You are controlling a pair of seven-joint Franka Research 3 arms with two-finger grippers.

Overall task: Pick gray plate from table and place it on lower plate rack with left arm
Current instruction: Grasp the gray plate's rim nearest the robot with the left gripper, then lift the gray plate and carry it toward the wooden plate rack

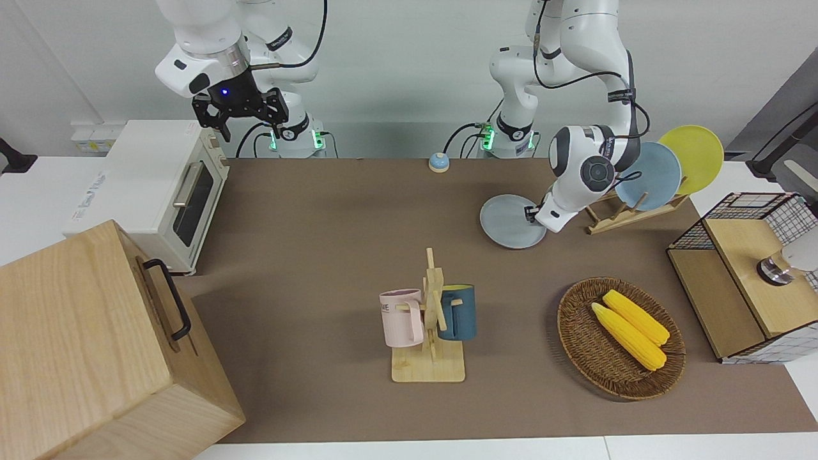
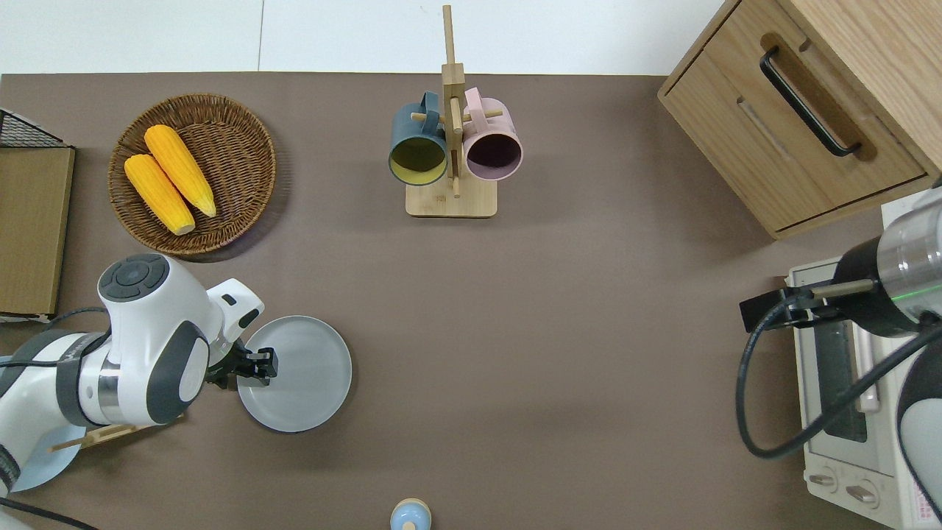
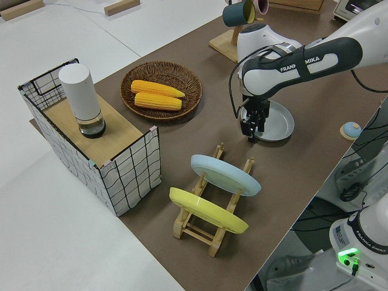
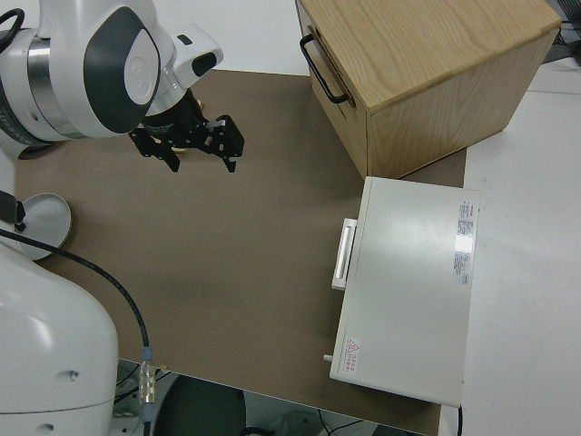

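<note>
Lying flat on the table, the gray plate (image 2: 302, 375) has the left gripper (image 2: 261, 366) down at its rim.

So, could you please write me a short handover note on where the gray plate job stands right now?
Left gripper: down at the rim of the gray plate, on the edge toward the rack; whether it has closed on the rim cannot be told.
Right gripper: parked, open, holding nothing.
Gray plate: flat on the table, beside the lower plate rack.
Rack: light blue plate and yellow plate stand in it; the slot at the end toward the gray plate is free.
Done: approach to the plate.
Left: secure the grip, lift, set the plate in the free slot, release.
</note>
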